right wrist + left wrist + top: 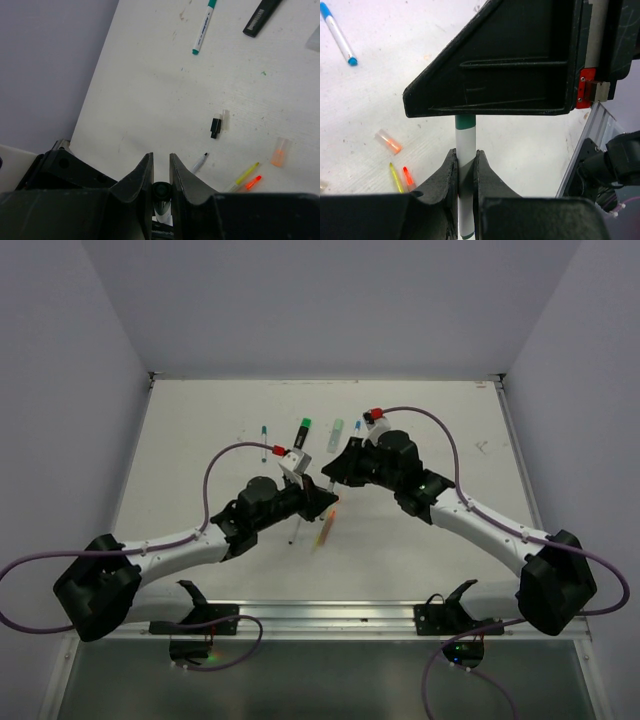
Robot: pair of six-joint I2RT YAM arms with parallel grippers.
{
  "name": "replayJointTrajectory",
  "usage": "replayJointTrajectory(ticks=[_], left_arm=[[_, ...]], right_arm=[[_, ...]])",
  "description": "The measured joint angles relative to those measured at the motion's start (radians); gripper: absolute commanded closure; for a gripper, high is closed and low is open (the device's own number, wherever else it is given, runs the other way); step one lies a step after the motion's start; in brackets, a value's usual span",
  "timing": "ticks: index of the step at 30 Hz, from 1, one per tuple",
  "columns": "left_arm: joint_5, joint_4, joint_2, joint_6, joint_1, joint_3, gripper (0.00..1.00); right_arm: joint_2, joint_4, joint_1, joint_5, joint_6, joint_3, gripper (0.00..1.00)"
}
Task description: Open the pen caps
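Observation:
My left gripper (466, 153) is shut on the white barrel of a pen (466, 142) with a green band, held off the table. My right gripper (160, 159) is shut on that pen's dark green cap (161, 190), which I see end-on between its fingers. In the top view the two grippers meet nose to nose above the table's middle, left gripper (322, 498) and right gripper (338, 473). In the left wrist view the right gripper's black finger (520, 65) hides the cap.
On the table lie a blue-capped pen (337, 34), a teal pen (204, 27), a black marker (262, 16), a loose black cap (216, 126), an uncapped black-tipped pen (199, 162), a clear orange cap (281, 151), and yellow (242, 176) and orange (253, 182) highlighters.

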Motion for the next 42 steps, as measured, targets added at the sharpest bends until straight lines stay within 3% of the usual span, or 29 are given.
replayJointTrajectory(ticks=[13, 20, 25, 33, 34, 38, 39, 42], left_arm=[[-0.041, 0.124, 0.032, -0.01, -0.002, 0.018, 1.0], [0.141, -0.169, 0.078, -0.008, -0.084, -0.099, 1.0], [0.155, -0.24, 0.067, -0.008, -0.084, -0.109, 1.0], [0.143, -0.269, 0.04, -0.008, -0.084, -0.064, 1.0], [0.138, -0.269, 0.04, -0.008, -0.084, -0.054, 1.0], [0.103, -0.269, 0.04, -0.01, -0.084, -0.033, 1.0], [0.091, -0.27, 0.04, -0.011, -0.084, -0.029, 1.0], [0.055, -0.269, 0.04, -0.025, -0.084, -0.011, 1.0]], right_arm=[[0.016, -0.085, -0.101, -0.078, 0.002, 0.124, 1.0], [0.025, 0.187, -0.36, 0.192, -0.004, 0.291, 1.0], [0.003, 0.259, -0.359, 0.211, -0.001, 0.317, 1.0], [0.003, 0.177, -0.355, 0.142, -0.001, 0.248, 1.0], [0.001, 0.165, -0.354, 0.129, 0.0, 0.226, 0.98], [-0.003, 0.133, -0.351, 0.039, 0.029, 0.078, 0.68], [-0.005, 0.132, -0.348, 0.019, 0.036, 0.035, 0.57], [-0.011, 0.118, -0.325, -0.031, 0.052, -0.071, 0.43]])
